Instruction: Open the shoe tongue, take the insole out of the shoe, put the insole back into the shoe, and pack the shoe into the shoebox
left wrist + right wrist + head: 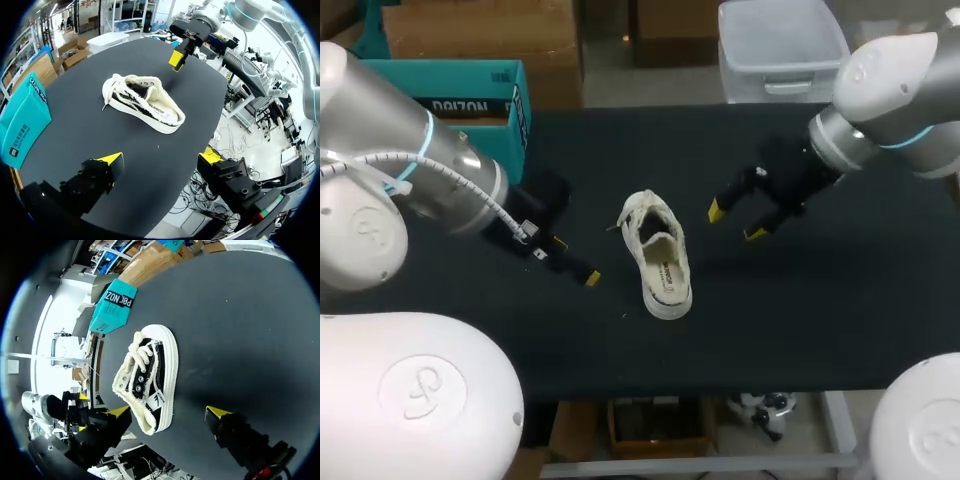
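Note:
A cream and black canvas shoe (658, 256) stands upright at the middle of the black table, laces frayed, its printed insole showing inside. My left gripper (575, 261) hovers just left of it, open and empty. On the shoe's right, my right gripper (735, 222) is open with nothing between its fingers. In the left wrist view the shoe (142, 102) lies ahead of my open left gripper (161, 159), with the right gripper (179, 56) beyond it. The right wrist view has the shoe (147, 377) just ahead of my right gripper (167, 412).
A teal shoebox (470, 100) stands at the table's back left corner, behind my left arm; it also shows as the shoebox (22, 125) and the shoebox (114, 305). Bare black tabletop (840, 300) surrounds the shoe.

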Robot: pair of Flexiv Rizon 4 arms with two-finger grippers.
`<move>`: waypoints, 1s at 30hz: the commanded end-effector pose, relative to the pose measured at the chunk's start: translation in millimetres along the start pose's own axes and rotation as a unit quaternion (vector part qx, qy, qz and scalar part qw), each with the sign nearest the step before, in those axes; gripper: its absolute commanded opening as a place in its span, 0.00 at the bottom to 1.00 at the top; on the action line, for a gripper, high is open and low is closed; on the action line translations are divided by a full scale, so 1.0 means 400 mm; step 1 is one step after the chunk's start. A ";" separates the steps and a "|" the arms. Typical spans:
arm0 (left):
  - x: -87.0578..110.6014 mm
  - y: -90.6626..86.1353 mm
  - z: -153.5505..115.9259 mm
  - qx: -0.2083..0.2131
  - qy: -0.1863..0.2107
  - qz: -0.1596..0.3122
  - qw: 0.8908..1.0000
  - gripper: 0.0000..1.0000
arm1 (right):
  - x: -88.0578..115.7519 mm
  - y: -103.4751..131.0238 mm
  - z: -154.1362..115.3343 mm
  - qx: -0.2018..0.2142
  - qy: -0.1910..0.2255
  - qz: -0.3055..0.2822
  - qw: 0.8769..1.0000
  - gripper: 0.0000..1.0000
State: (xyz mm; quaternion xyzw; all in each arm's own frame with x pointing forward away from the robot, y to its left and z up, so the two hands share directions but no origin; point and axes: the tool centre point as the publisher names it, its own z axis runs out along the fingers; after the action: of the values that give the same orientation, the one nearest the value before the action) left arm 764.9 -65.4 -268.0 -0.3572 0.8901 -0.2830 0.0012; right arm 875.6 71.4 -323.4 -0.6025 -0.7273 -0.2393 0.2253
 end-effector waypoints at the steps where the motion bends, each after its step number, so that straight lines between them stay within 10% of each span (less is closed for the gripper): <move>1: 0.011 -0.012 0.043 -0.006 -0.010 -0.023 1.000 1.00 | 0.015 0.002 -0.013 0.083 -0.030 -0.020 0.996 1.00; 10: 0.013 -0.024 0.092 -0.033 -0.028 -0.103 0.994 1.00 | -0.015 -0.026 -0.030 0.085 -0.069 -0.071 0.992 1.00; 12: -0.004 -0.031 0.111 -0.070 -0.096 -0.098 0.988 1.00 | -0.015 -0.026 -0.030 0.085 -0.069 -0.071 0.992 1.00; 22: -0.004 -0.031 0.111 -0.070 -0.096 -0.098 0.988 1.00 | -0.015 -0.026 -0.030 0.085 -0.069 -0.071 0.992 1.00; 30: 0.023 -0.051 0.191 -0.069 -0.131 -0.237 0.960 1.00 | -0.074 -0.010 -0.047 0.096 -0.123 -0.170 0.973 1.00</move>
State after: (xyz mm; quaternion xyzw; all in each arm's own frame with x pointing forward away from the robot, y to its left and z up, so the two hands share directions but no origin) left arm 781.9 -107.4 -304.0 -0.5547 0.8098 -0.1907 -0.0100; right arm 879.5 35.1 -328.4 -0.4779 -0.8532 -0.1346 0.1599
